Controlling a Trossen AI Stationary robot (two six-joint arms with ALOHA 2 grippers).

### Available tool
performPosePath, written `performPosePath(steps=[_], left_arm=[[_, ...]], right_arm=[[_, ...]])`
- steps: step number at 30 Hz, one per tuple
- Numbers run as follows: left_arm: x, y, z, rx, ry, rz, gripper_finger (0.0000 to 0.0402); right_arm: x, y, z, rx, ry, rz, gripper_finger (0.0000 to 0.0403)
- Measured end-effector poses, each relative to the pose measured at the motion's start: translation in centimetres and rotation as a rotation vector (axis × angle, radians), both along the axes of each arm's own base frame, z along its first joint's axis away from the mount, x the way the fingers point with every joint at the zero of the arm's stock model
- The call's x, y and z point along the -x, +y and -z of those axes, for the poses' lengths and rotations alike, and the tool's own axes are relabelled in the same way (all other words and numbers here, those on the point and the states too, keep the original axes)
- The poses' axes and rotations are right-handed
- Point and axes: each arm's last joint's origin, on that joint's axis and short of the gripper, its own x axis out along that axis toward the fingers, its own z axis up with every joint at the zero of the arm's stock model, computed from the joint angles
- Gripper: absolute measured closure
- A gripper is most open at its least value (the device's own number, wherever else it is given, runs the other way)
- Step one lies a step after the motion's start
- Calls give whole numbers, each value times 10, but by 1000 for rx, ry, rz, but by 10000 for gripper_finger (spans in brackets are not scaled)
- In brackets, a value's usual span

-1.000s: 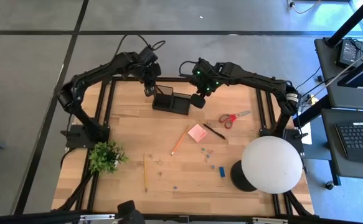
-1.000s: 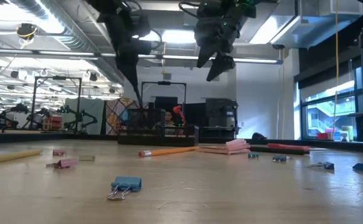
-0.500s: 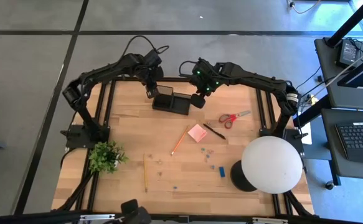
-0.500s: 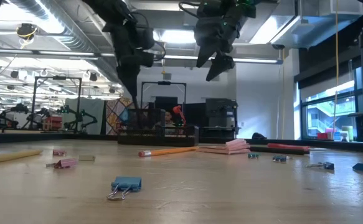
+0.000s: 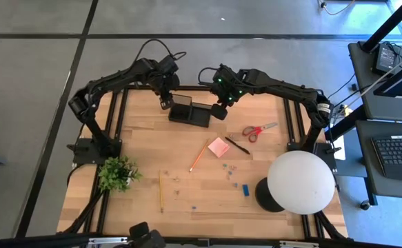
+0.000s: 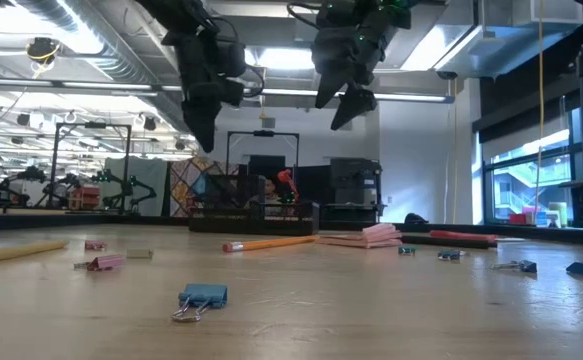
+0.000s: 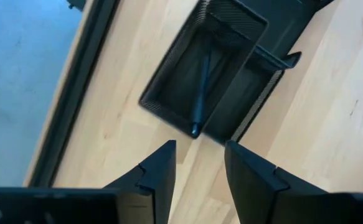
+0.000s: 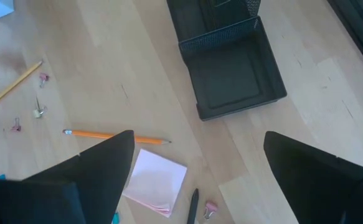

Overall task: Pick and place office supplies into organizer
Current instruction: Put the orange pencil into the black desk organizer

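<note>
My left gripper (image 7: pixel 197 168) hangs above the organizer (image 5: pixel 189 111), over its taller cup end, fingers parted with nothing between them. A black pen (image 7: pixel 200 87) stands slanted inside that cup, tip down against the near wall. My right gripper (image 5: pixel 219 110) hovers above the organizer's other end, beside the low tray (image 8: pixel 234 74), jaws spread wide and empty.

Nearer the middle of the table than the organizer lie the orange pencil (image 5: pixel 199 155), the pink sticky-note pad (image 5: pixel 218 147) and another black pen (image 5: pixel 238 145) just beside the pad. The red-handled scissors (image 5: pixel 258 129) lie beyond the tray end, toward the table's right edge. Small clips (image 5: pixel 229 169) and a blue block (image 5: pixel 246 189) are scattered farther off still; a second pencil (image 5: pixel 161 191) lies there too, I think.
</note>
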Motion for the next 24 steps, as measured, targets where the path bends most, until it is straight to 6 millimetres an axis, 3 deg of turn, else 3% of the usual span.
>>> performPosePath(steps=[6,11,18,24], left_arm=[[6,-4,-37,-35,22,20,270],[19,-19,-84,-89,-170,38,270],[48,-60,-137,-119,-474,85,270],[61,-100,-148,-100,-627,167,270]], right_arm=[[0,0,0,-1,0,-2,42],[1,1,1,-7,15,-2,42],[-8,11,-2,118,-33,-199,42],[-19,32,-4,174,-80,-317,42]])
